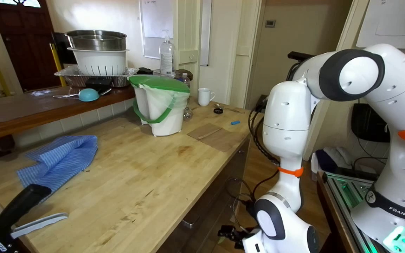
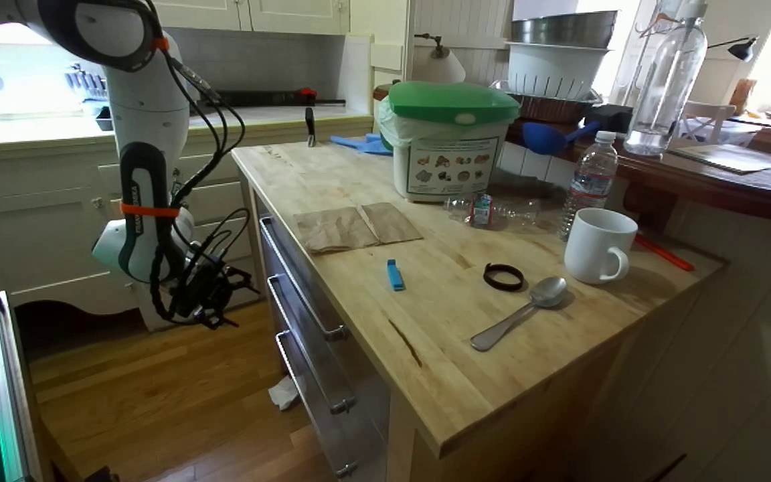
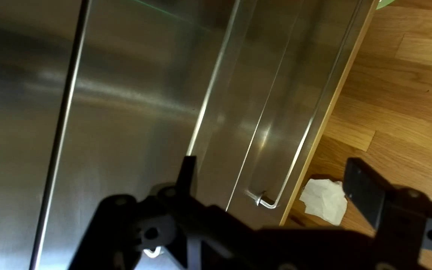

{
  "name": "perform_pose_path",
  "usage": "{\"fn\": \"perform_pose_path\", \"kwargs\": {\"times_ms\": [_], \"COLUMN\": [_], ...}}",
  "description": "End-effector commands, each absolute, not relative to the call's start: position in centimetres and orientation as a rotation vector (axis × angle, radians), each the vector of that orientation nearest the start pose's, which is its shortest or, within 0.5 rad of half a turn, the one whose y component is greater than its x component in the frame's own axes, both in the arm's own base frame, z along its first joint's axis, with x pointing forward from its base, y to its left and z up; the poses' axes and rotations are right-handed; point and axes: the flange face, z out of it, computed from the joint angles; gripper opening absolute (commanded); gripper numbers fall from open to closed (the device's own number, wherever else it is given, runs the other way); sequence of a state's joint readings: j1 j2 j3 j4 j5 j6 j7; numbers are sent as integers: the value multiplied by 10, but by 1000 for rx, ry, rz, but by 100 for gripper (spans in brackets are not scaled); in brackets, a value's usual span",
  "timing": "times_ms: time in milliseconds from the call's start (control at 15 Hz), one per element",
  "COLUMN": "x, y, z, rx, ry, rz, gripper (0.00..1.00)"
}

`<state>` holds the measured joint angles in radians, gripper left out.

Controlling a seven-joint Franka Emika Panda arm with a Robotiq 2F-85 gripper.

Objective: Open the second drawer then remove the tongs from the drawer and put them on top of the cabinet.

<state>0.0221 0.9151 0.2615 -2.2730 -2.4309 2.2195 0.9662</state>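
The long island cabinet has a light wooden top [image 1: 132, 175], which also shows in an exterior view [image 2: 332, 181]. Its steel drawers look shut. The second drawer's front [image 3: 137, 131] fills much of the wrist view, with a long silver handle [image 3: 214, 78]; the handle also shows in an exterior view [image 2: 305, 341]. My gripper [image 3: 272, 165] is open and empty, close in front of the drawer fronts. In the wrist view its left finger overlaps the second drawer's handle; contact cannot be told. The gripper hangs beside the cabinet in both exterior views [image 1: 225, 234] [image 2: 235, 301]. The tongs are out of view.
On the top stand a green-lidded bucket [image 1: 164, 112], a white mug [image 2: 600, 244], a spoon [image 2: 519, 314], brown paper [image 2: 359, 227], a blue cloth [image 1: 62, 158] and a black-handled tool [image 1: 16, 211]. White paper [image 3: 324, 200] lies on the floor.
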Motion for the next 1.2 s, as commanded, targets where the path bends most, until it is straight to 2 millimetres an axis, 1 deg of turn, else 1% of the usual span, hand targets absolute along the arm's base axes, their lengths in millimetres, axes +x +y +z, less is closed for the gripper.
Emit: {"fn": "perform_pose_path", "kwargs": {"times_ms": [0, 133, 200, 267, 400, 600, 733, 800, 1133], "x": [379, 384, 389, 391, 397, 404, 405, 404, 408], "y": [111, 102, 112, 108, 108, 100, 95, 86, 72], "z": [-68, -71, -66, -68, -69, -75, -79, -84, -95], "rx": [1740, 1765, 1781, 1795, 1813, 1857, 1857, 1865, 1918], "ry": [1648, 1623, 1610, 1593, 1572, 1545, 1547, 1524, 1476], "rz": [434, 452, 454, 453, 469, 470, 455, 409, 387], "gripper": [100, 100, 100, 100, 100, 100, 100, 100, 100]}}
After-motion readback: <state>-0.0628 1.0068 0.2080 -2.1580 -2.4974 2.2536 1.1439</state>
